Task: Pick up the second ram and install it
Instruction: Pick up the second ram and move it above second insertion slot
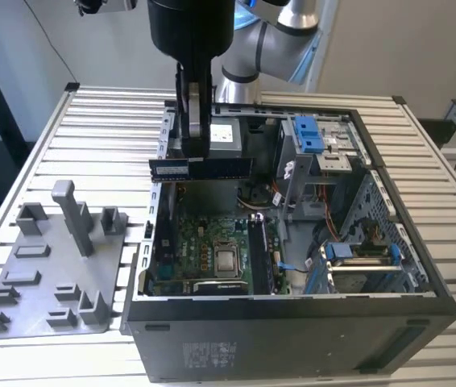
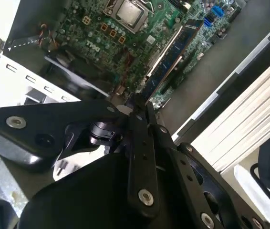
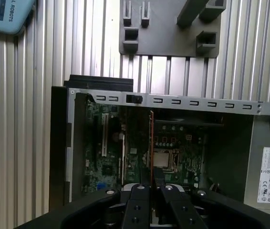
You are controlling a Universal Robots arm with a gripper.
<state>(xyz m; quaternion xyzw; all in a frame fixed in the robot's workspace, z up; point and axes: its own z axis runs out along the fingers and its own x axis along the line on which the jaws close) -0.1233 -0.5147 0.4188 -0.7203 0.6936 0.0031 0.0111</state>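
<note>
Second ram: I see it clamped level in my claw, over the open case, seemingly clear of the motherboard.

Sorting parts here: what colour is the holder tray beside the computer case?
Plain grey; the holder tray shows best in the exterior view.

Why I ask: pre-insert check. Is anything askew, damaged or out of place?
Nothing stands out. The gripper holds the ram level above the open case, the board inside looks intact, and the grey tray sits flat on the table.
</note>
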